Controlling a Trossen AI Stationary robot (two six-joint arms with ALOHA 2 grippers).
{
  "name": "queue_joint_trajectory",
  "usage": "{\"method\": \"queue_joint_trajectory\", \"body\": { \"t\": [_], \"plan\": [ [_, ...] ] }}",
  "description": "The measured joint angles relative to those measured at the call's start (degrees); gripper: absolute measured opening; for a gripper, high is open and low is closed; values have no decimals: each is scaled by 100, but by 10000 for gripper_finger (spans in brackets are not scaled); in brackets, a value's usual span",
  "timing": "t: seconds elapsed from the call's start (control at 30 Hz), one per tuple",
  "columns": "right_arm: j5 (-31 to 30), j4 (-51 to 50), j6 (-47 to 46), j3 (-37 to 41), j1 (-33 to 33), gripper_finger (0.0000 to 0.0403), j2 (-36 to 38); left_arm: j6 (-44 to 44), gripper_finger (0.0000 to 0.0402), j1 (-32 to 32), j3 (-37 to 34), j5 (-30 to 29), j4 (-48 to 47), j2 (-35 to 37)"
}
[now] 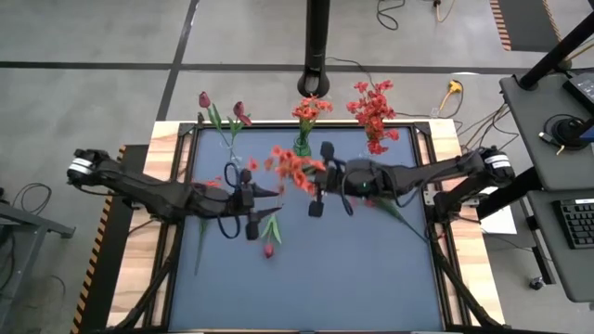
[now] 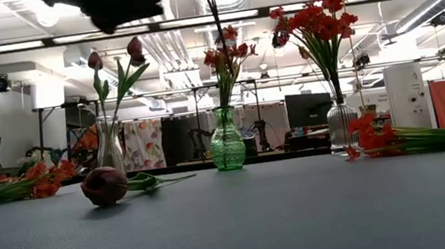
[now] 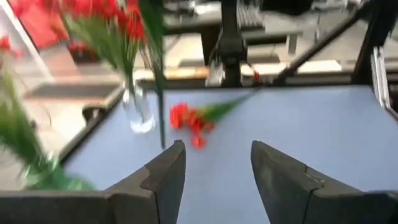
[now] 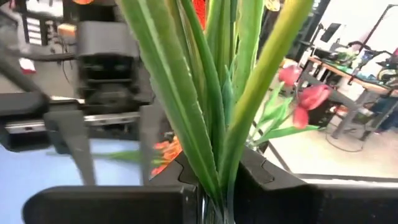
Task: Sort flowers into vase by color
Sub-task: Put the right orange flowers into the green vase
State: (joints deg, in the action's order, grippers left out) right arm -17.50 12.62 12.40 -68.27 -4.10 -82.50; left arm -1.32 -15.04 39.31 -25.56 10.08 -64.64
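i have the orange spray (image 1: pixel 292 167) clamped in my right gripper (image 1: pixel 318 186), jaws tight on its leafy stem, held above mid-surface. the one relation that matters: the green vase (image 1: pixel 303 144) sits near, at about 11 o'clock from that gripper, and the stem hangs roughly straight down, blooms pointing up. i judge the stem must move over the vase before it drops in. my left gripper (image 1: pixel 249 206) stands just beside, jaws apart, holding nothing.
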Motion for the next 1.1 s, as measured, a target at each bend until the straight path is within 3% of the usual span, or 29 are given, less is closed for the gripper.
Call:
{"method": "queue_joint_trajectory", "body": {
  "t": [0.2,0.53,1.1],
  "plan": [
    [897,580,-190,17,891,43,-64,-703,166,-175,-2,-157,-1567,772],
    [1041,1675,-345,24,2039,43,-368,-826,166,-346,-45,-676,-2051,929],
    [775,2275,-186,26,2365,43,-1106,-824,166,-346,-46,-693,-2162,935]
  ]
}}
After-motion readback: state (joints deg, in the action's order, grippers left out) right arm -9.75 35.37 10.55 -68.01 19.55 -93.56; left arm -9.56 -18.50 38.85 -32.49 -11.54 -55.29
